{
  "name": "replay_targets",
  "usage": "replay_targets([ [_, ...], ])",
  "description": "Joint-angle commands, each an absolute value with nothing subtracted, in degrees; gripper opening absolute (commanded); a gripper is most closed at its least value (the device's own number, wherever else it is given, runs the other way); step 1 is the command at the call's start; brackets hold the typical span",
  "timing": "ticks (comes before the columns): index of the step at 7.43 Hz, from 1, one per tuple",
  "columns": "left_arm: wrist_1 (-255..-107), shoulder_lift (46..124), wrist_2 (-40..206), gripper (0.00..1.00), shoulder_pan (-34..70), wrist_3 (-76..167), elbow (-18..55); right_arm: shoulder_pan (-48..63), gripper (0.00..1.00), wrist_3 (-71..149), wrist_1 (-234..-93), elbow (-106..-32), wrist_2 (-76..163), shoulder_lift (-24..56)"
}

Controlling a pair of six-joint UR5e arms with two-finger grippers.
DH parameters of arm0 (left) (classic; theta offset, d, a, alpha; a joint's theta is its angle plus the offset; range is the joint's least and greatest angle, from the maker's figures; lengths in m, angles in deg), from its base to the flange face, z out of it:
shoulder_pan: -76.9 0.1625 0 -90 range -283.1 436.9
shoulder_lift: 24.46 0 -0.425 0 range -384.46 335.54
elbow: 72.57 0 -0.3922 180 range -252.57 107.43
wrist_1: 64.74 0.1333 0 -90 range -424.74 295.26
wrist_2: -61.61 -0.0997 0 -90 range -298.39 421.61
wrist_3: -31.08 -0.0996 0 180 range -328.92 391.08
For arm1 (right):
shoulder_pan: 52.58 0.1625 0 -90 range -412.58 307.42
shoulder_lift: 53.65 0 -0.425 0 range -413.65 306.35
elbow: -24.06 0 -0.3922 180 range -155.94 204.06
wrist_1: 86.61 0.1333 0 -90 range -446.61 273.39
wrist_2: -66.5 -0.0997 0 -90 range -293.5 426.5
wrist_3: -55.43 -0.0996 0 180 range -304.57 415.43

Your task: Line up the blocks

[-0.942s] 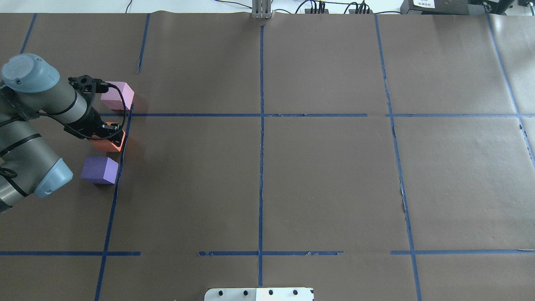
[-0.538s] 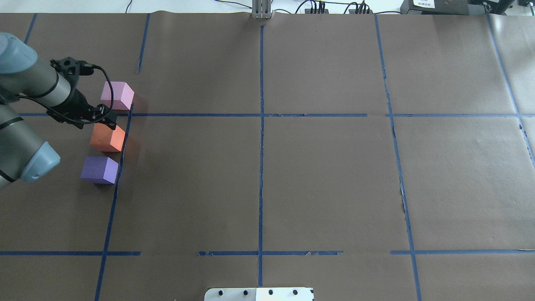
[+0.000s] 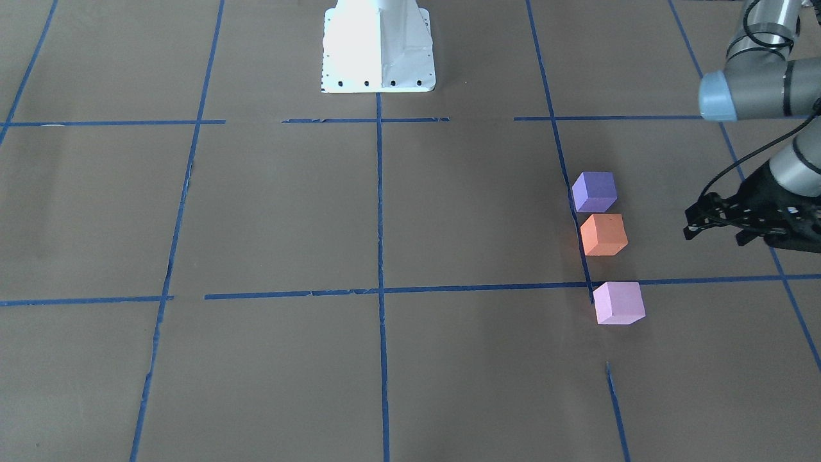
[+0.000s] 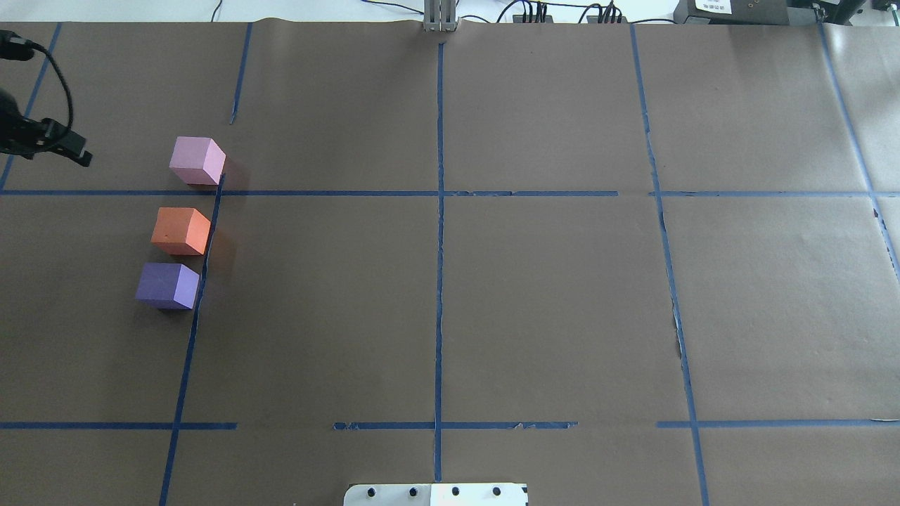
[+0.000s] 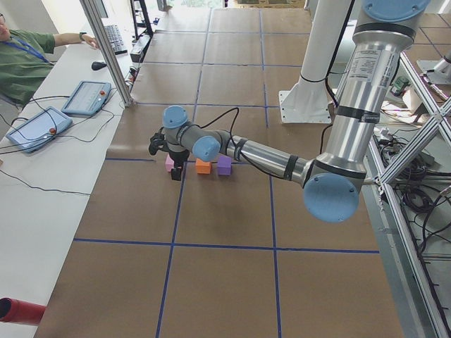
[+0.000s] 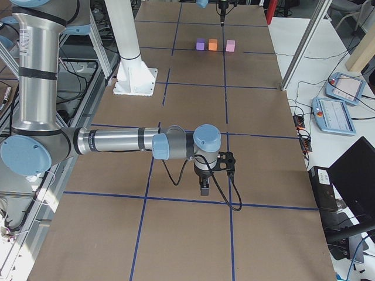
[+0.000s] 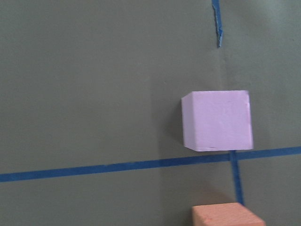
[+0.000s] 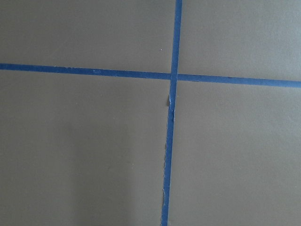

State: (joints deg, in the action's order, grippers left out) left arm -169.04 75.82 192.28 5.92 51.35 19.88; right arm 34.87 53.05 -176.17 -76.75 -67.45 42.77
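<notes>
Three cubes lie in a line beside a blue tape line on the table's left side: the pink-lilac block (image 4: 197,160), the orange block (image 4: 181,230) and the violet-purple block (image 4: 167,285). The front-facing view shows them as purple (image 3: 594,191), orange (image 3: 603,235) and pink (image 3: 619,303). My left gripper (image 3: 715,234) is open and empty, raised and off to the side of the blocks; it sits at the overhead view's left edge (image 4: 67,146). Its wrist view shows the pink block (image 7: 218,120) and the orange block's top (image 7: 225,215). My right gripper (image 6: 204,188) hangs far away over bare paper; I cannot tell whether it is open or shut.
Brown paper with a grid of blue tape lines (image 4: 439,211) covers the table. The white robot base plate (image 3: 378,45) is at the robot's side. Control tablets (image 5: 84,97) and a seated person (image 5: 21,63) are on the side bench.
My left gripper was down around the orange block, then let it go, rose and pulled back toward the table's left edge. The three blocks have not moved.
</notes>
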Motion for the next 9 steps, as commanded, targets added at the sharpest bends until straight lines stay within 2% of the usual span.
replay_targets([
  [1,-167.66,70.83,193.18,1.0,-6.98,28.08,14.03,34.87,1.0,53.05,-176.17,-76.75,-67.45,42.76],
  [2,-168.09,68.82,192.83,1.0,-9.73,26.52,11.91,34.87,1.0,53.05,-176.17,-76.75,-67.45,42.76],
  [6,-161.88,69.49,196.33,1.0,-10.81,26.24,12.16,34.87,1.0,53.05,-176.17,-76.75,-67.45,42.76],
  [9,-162.74,69.58,196.0,1.0,-10.72,26.33,12.24,34.87,1.0,53.05,-176.17,-76.75,-67.45,42.76],
])
